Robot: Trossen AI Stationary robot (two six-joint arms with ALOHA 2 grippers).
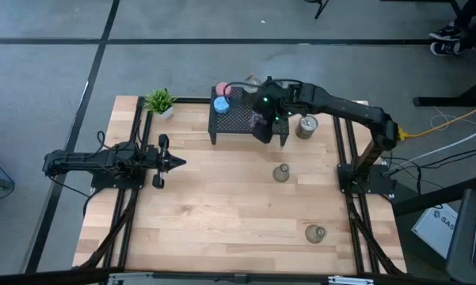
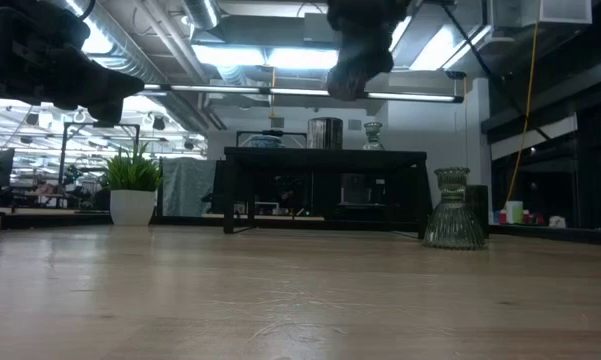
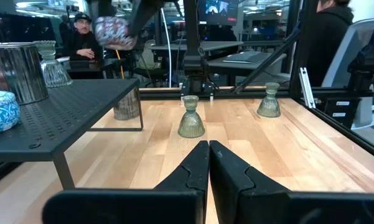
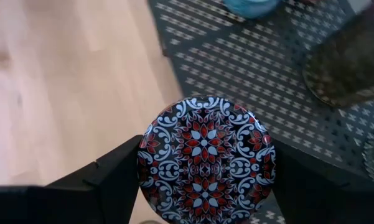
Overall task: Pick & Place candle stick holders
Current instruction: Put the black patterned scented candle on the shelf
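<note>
Hanging between the right gripper's (image 4: 205, 171) two dark fingers, the patterned holder (image 4: 206, 158), a round thing with a red, white and dark floral face, sits clamped on either side, lifted clear of everything below it. The right wrist view looks straight down past it: the perforated top of the black rack (image 4: 261, 68) lies under most of the holder, while the rack's edge and the bare wooden table (image 4: 56, 81) show past one side. So the move ahead, as I judge it, turns on that edge; the holder is near the rack's border, not its middle, and should go down well inside it.

From above, the right gripper (image 1: 263, 120) hovers over the rack's (image 1: 239, 119) front right part. A pink holder (image 1: 223, 89) and a blue holder (image 1: 221, 104) already stand at the rack's far left corner, well apart from the drop spot. A silver holder (image 1: 306, 126) stands just beside the rack on the right. Two glass holders (image 1: 281, 173) (image 1: 315, 233) wait on the table.

The left gripper (image 1: 174, 163) rests far off at the left, fingers pressed together; the right arm is plainly the nearer one.
</note>
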